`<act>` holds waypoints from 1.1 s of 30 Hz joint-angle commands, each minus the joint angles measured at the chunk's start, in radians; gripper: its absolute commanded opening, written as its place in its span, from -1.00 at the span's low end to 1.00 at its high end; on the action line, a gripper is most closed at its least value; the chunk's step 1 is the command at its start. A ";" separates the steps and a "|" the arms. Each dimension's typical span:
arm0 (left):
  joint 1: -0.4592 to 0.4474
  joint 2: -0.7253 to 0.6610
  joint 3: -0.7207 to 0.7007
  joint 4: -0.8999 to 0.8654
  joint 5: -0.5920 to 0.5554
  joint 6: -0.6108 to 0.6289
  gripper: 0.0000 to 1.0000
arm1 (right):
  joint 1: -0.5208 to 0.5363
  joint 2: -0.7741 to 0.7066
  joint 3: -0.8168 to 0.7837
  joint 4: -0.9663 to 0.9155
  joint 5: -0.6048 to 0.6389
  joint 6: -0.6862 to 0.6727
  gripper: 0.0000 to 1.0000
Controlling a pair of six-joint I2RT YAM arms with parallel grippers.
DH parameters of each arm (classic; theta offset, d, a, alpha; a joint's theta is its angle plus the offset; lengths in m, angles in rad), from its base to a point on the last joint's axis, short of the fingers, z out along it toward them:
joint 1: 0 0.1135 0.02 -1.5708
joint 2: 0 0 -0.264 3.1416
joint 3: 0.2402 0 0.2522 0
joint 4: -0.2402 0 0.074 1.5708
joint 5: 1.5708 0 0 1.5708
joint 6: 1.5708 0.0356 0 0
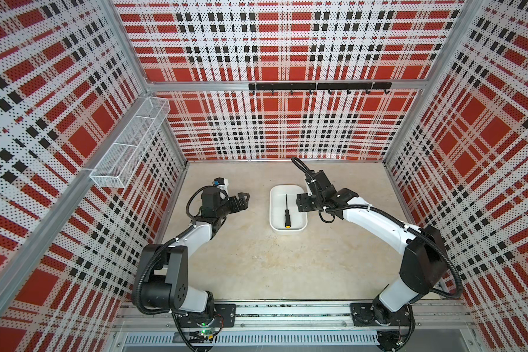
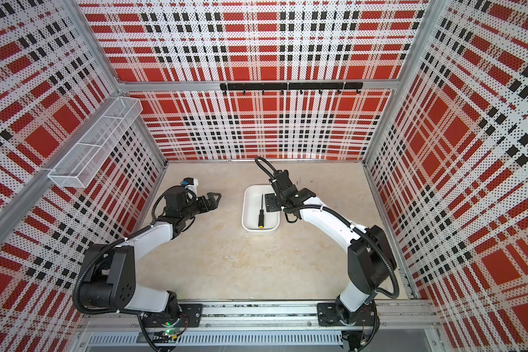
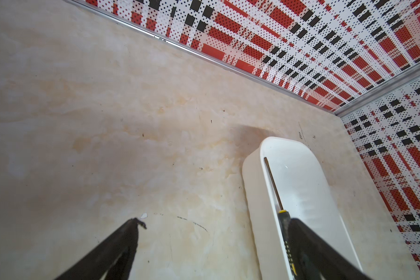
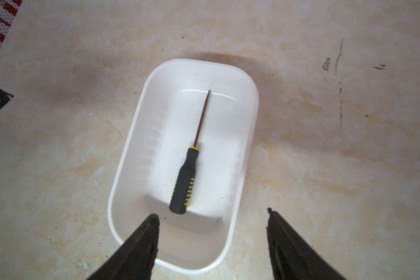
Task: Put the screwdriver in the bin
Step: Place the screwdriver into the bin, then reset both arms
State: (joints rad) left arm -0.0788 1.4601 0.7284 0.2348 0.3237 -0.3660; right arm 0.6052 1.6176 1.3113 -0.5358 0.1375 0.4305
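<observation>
The screwdriver (image 4: 183, 184), with a black and yellow handle and a thin dark shaft, lies flat on the floor of the white bin (image 4: 131, 135). Both top views show the screwdriver (image 1: 286, 211) (image 2: 261, 213) lying lengthwise in the bin (image 1: 272, 210) (image 2: 245, 210) at mid-table. My right gripper (image 4: 212, 213) hangs open above the bin's near end, holding nothing and clear of the handle. My left gripper (image 3: 214, 220) is open and empty over bare table, left of the bin (image 3: 250, 184). In the left wrist view one finger partly hides the screwdriver (image 3: 274, 184).
A long white wire-mesh basket (image 1: 131, 143) hangs on the left wall. A black hook rail (image 1: 317, 87) runs along the back wall. Plaid walls close in the beige table (image 1: 256, 259) on three sides. Both arm bases sit on the front rail.
</observation>
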 commanded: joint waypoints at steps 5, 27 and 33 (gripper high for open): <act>0.007 0.006 0.014 0.031 -0.012 0.007 0.96 | -0.093 -0.112 -0.155 0.140 0.032 -0.075 0.72; 0.036 -0.011 -0.050 0.162 -0.047 0.045 0.96 | -0.349 -0.196 -0.476 0.583 0.185 -0.369 1.00; 0.050 -0.047 -0.131 0.322 -0.080 0.057 0.96 | -0.444 -0.170 -0.560 0.747 0.143 -0.389 1.00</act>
State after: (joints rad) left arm -0.0376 1.4548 0.6323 0.4347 0.2630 -0.3325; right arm 0.2043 1.4490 0.7815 0.0589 0.2760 0.0811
